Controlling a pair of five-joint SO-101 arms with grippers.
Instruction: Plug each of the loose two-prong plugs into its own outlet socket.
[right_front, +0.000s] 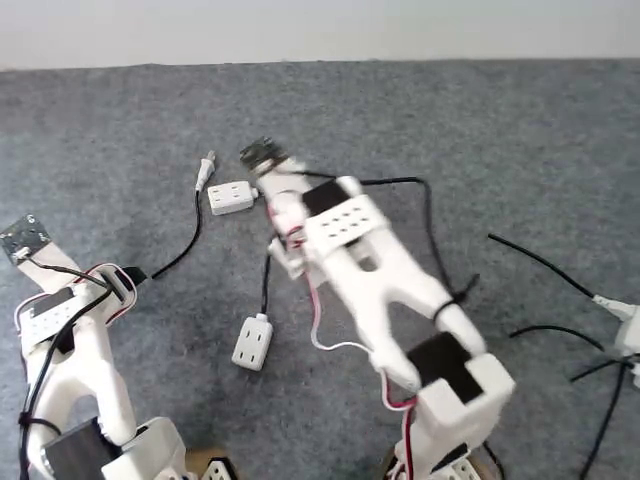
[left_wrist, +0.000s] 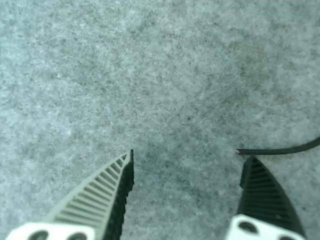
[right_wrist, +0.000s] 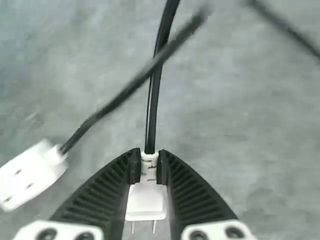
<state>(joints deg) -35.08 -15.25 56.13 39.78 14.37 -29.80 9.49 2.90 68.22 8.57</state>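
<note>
Plug (right_wrist: 145, 197) hangs over fuzzy grey carpet (right_front: 480, 150), pale wall (right_front: 320, 30) along the back. It's white, two prongs, black cord, pinched in the right gripper (right_wrist: 147, 156) near a white socket (right_wrist: 30, 172). Left gripper (left_wrist: 190, 157) is spread wide over the carpet

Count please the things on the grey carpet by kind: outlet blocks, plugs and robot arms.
Outlet blocks: 2, the far block and the near block.
Plugs: 2 sure, the held plug in the right tool and the loose plug; white pieces at the right edge unclear.
Robot arms: 2, left arm, right arm.
Total: 6.
</note>
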